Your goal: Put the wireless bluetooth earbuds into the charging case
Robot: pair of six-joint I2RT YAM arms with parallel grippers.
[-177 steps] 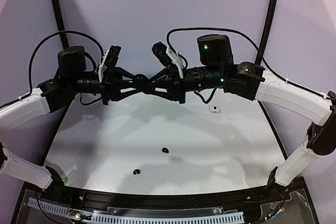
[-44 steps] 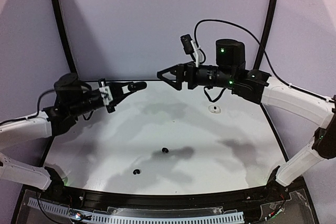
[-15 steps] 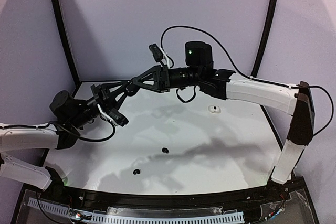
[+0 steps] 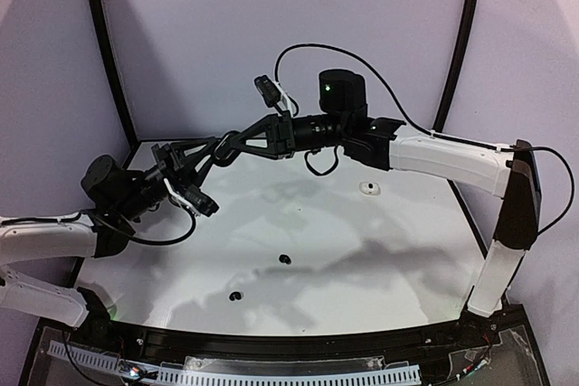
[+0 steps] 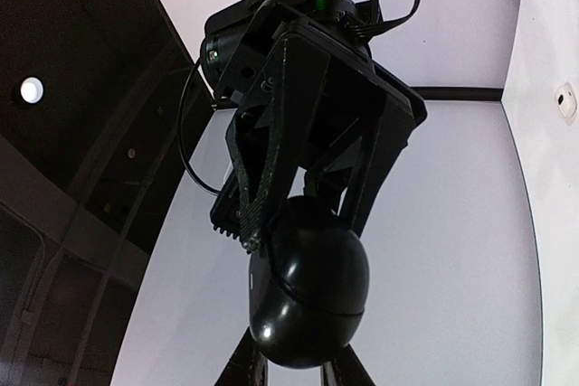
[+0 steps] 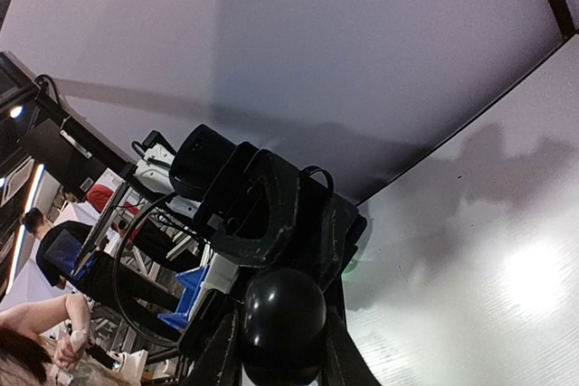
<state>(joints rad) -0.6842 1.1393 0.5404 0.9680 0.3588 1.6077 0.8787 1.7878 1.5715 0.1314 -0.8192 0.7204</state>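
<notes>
A glossy black charging case [image 4: 231,145] hangs in the air over the table's far left, closed as far as I can see. My left gripper [image 4: 224,149] is shut on it from the left. My right gripper [image 4: 238,141] grips it from the right. In the left wrist view the case [image 5: 308,291] sits between my left fingers, with the right gripper's fingers clamping its upper part. In the right wrist view the case [image 6: 282,314] sits between my right fingers. Two black earbuds [image 4: 284,259] [image 4: 236,296] lie on the white table. A small white object [image 4: 368,188] lies at the far right.
The white table [image 4: 380,250] has a black rim and lilac walls behind it. Both arms stretch across the far left half above the surface. The white object also shows in the left wrist view [image 5: 565,101].
The right gripper has swung left to the left gripper and closed on the black case, which the left gripper held alone before. In the last half second both shifted only slightly.
</notes>
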